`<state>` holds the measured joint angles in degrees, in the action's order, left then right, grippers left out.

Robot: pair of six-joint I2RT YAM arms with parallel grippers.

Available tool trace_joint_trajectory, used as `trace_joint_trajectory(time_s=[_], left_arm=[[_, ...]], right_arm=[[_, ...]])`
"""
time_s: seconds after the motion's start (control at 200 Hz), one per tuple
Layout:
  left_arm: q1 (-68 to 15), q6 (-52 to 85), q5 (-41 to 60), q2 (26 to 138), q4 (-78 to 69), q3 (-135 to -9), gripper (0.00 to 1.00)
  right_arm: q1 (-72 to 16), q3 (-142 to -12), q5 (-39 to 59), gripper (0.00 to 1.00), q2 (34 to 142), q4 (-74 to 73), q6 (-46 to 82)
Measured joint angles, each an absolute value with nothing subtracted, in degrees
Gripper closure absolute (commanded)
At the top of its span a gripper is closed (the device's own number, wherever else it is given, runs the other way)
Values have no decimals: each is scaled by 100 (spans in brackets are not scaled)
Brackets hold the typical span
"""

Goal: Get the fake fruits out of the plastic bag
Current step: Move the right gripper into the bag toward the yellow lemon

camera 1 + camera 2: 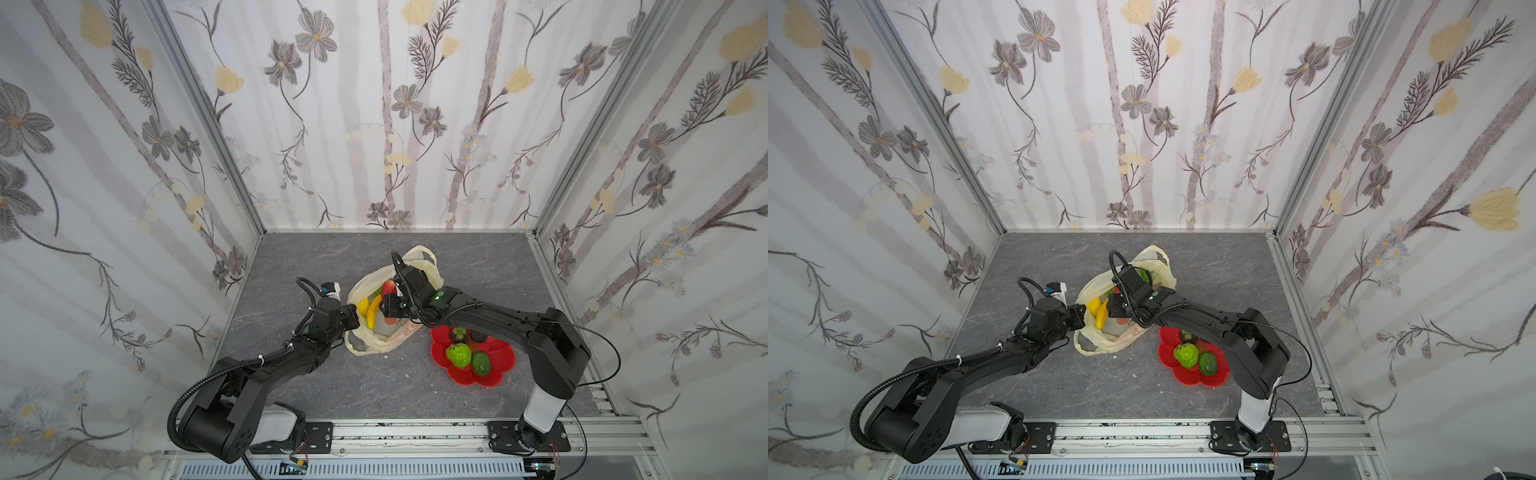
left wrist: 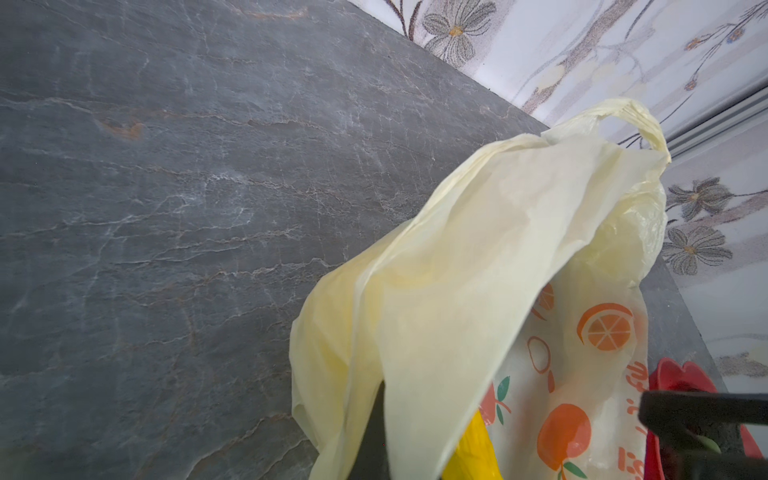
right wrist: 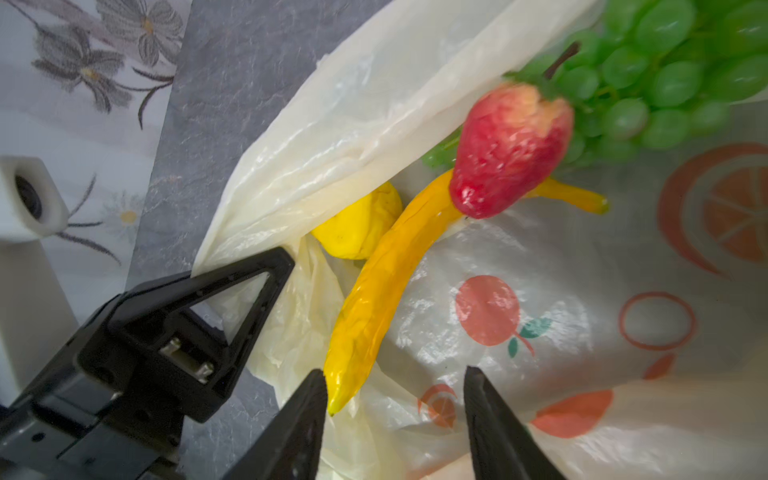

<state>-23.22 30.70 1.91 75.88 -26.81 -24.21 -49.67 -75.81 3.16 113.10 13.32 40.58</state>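
With the left hand (image 1: 352, 319) clamped on the rim of the thin pale-yellow plastic bag (image 1: 386, 334) on the grey table (image 1: 332, 382) (mouth held wide), the open, empty right hand (image 3: 394, 374) should straddle the long yellow plastic banana (image 3: 386, 270) inside before closing

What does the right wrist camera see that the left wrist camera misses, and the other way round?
Only the right wrist view: the strawberry and grapes inside the bag, and the left gripper pinching the bag's edge. Only the left wrist view: the red plate and a bag handle. Both: the bag and the grey table.
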Motion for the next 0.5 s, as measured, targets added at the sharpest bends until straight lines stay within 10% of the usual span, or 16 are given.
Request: trace_joint_trajectory(time_s=[0.5], left_arm=[[-2265,3190,-36,7262,-2685,-2259,100]], right_arm=[[-5159,-8919,408,52,12717,1297,3653]])
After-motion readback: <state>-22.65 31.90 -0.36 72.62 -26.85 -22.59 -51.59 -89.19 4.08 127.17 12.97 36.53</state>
